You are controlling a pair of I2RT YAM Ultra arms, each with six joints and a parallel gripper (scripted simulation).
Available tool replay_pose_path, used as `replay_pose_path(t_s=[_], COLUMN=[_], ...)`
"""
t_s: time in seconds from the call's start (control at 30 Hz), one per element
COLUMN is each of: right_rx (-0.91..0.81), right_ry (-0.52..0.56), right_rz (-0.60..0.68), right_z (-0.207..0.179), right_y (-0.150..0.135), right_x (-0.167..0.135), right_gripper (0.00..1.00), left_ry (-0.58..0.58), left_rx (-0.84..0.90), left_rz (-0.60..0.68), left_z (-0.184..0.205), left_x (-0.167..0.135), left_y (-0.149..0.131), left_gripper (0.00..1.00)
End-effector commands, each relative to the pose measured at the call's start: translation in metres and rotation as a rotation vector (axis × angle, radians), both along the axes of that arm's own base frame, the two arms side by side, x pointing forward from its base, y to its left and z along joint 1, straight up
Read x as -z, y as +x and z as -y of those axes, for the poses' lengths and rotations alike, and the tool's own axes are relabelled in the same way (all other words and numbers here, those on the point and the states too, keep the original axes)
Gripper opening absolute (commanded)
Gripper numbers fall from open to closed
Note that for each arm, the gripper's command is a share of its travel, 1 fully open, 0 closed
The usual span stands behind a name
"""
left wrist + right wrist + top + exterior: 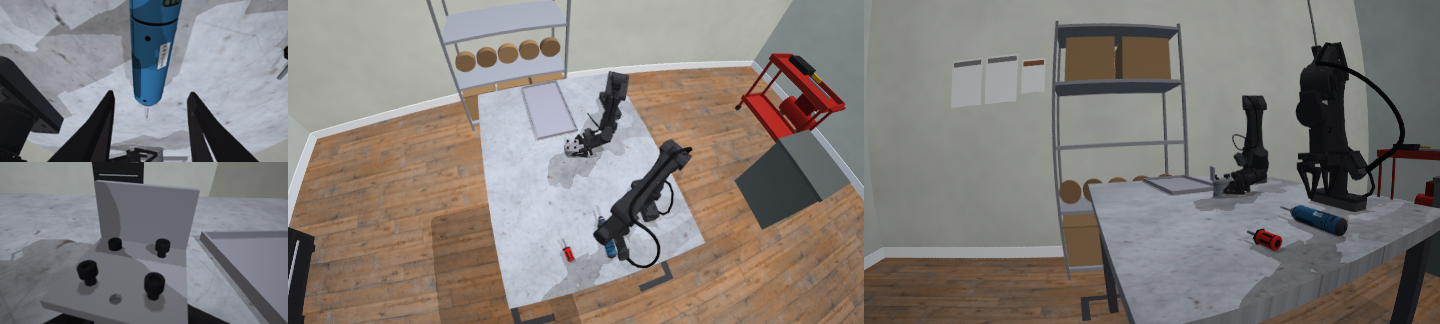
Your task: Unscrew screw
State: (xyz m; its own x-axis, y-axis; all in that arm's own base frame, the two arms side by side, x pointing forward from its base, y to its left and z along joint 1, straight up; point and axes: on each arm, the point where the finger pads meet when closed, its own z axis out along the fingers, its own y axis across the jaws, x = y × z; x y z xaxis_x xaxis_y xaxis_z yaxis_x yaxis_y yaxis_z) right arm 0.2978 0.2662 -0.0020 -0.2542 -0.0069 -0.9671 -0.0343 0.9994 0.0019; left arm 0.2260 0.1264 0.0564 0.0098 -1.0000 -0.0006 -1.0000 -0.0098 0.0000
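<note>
The joint module stands upright with the grey L-shaped bracket on top. The back-left screw has its head down on the plate. The other three screws, such as the front-right one, stand raised; a hole at the front is empty. My right gripper has its fingers on both sides of the module, apart; any contact is hidden under the bracket. The electric screwdriver lies on the table. My left gripper is open and empty above its bit end.
A red screwdriver lies beside the electric one. A grey tray lies beside the module, towards the shelf rack. The left arm's base stands close to the electric screwdriver.
</note>
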Motion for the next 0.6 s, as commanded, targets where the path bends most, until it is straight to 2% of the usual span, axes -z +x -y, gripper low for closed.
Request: replay_pose_path(t_s=[0.0, 0.57], right_rx=[0.000, 0.000], right_ry=[0.008, 0.008], right_rz=[0.005, 0.005], right_z=[-0.0014, -0.0014], right_y=[0.0010, 0.0010], right_x=[-0.0029, -0.0029], right_gripper=[0.63, 0.61], left_ry=[0.038, 0.038], left_rx=[0.006, 0.006], left_rz=[0.039, 0.039], left_z=[-0.0053, -0.0053], left_x=[-0.0114, -0.0114], left_y=[0.0106, 0.0106], left_gripper=[0.65, 0.65])
